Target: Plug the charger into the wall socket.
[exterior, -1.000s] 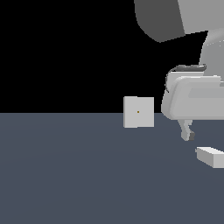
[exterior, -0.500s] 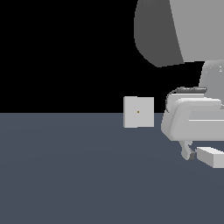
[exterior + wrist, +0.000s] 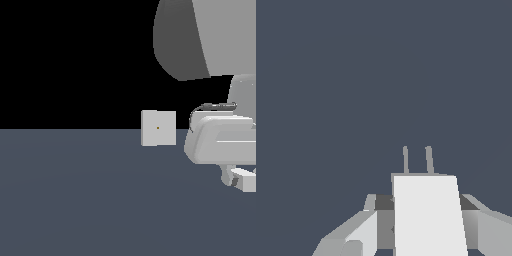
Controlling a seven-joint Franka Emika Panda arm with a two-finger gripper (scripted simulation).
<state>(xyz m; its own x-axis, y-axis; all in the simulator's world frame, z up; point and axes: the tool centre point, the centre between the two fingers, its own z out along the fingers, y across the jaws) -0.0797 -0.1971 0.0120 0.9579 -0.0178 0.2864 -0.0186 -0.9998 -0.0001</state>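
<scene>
The charger (image 3: 246,181), a small white block, lies on the dark floor at the exterior view's right edge. My gripper (image 3: 234,179) is down on it, mostly hidden under the bulky white hand. In the wrist view the charger (image 3: 428,220) sits between my fingers (image 3: 356,232), whose dark pads lie flush against both its sides, so the gripper (image 3: 426,205) is shut on it. Two thin prongs (image 3: 429,160) stick out of its far end. The wall socket (image 3: 158,128), an upright white square plate with an orange dot, stands farther back, toward the exterior view's left.
The robot's grey arm link (image 3: 200,35) fills the upper right of the exterior view. The dark blue-grey floor (image 3: 75,200) stretches between the socket and the gripper.
The hand has come straight down until the fingers reached the charger on the floor. The socket and the charger have stayed in place.
</scene>
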